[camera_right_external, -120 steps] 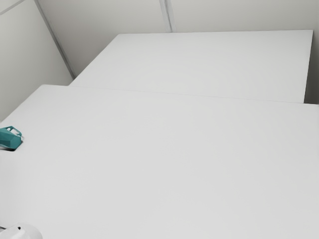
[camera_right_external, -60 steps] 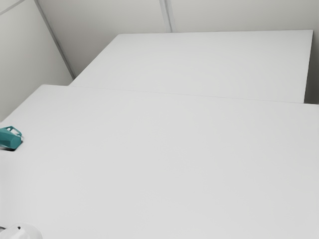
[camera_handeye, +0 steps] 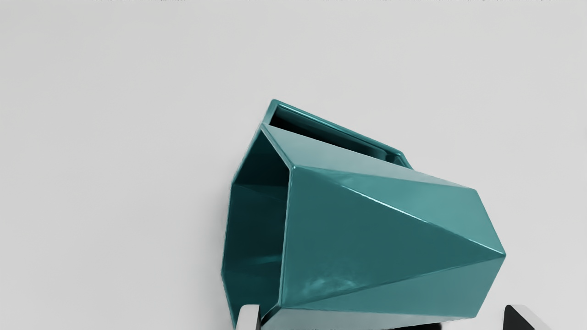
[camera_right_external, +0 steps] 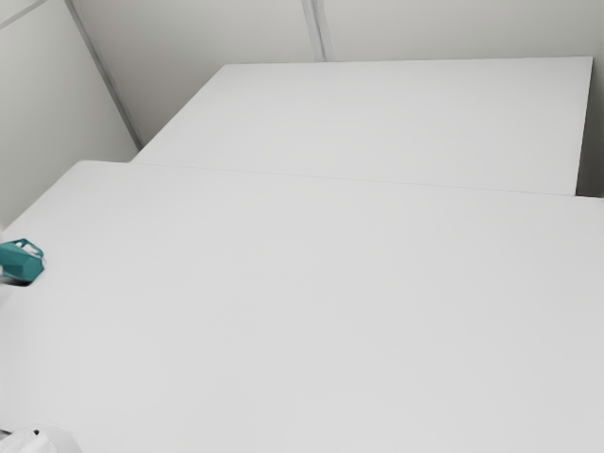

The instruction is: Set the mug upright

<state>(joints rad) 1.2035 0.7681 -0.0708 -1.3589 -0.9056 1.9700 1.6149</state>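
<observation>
The teal faceted mug lies on its side at the exterior view's left edge, partly cut off there. In the wrist view, the mug has its dark mouth facing one finger and its base toward the other, with the handle on the side away from the fingers. My gripper stands wide open. One fingertip overlaps the mouth rim; the other is just past the base, with a gap to it.
The white table carries the mug near its far left edge, and a second white surface adjoins it behind. A white rounded arm part shows at the exterior view's lower left corner. Pale walls stand beyond.
The mug has shifted very slightly toward the exterior view's right. The white arm part at the lower left has turned a little.
</observation>
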